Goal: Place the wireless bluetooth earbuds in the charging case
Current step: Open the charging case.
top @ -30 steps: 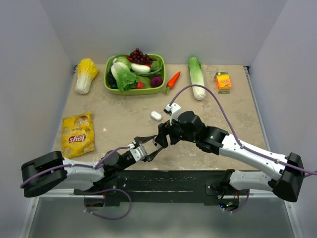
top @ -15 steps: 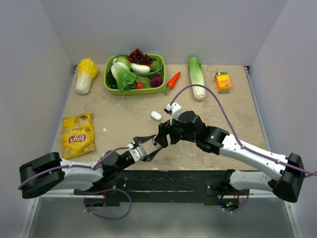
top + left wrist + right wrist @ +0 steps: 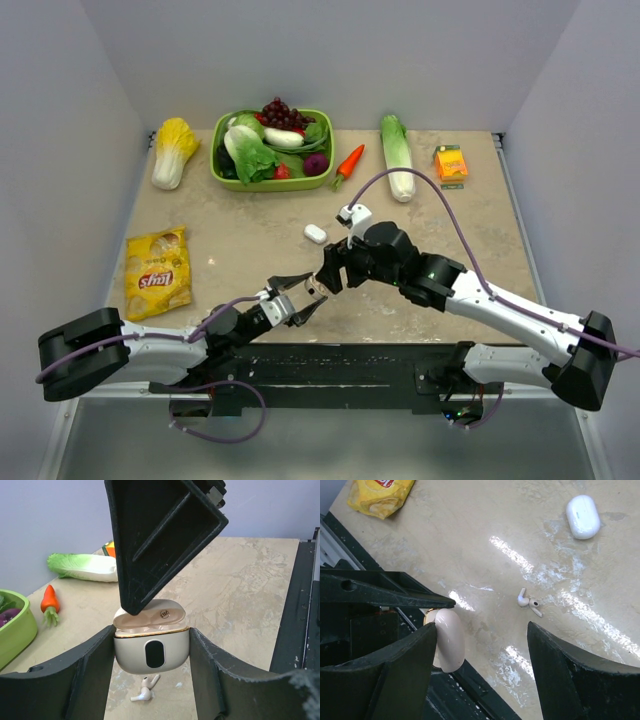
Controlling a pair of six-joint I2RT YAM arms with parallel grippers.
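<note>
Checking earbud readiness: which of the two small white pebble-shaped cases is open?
The cream-white plastic case held in the left gripper, lid raised; the glossy white case on the table is shut.

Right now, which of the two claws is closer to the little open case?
Left. The left gripper clamps the charging case between its fingers. The right gripper stands open over it, with one finger's tip apparently resting against the raised lid.

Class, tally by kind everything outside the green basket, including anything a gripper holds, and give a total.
Earbud cases: 2, held open case, closed white case
Earbuds: 2
Loose vegetables: 3, cabbage, carrot, lettuce
Chip bag: 1
Orange carton: 1
Total: 9
</note>
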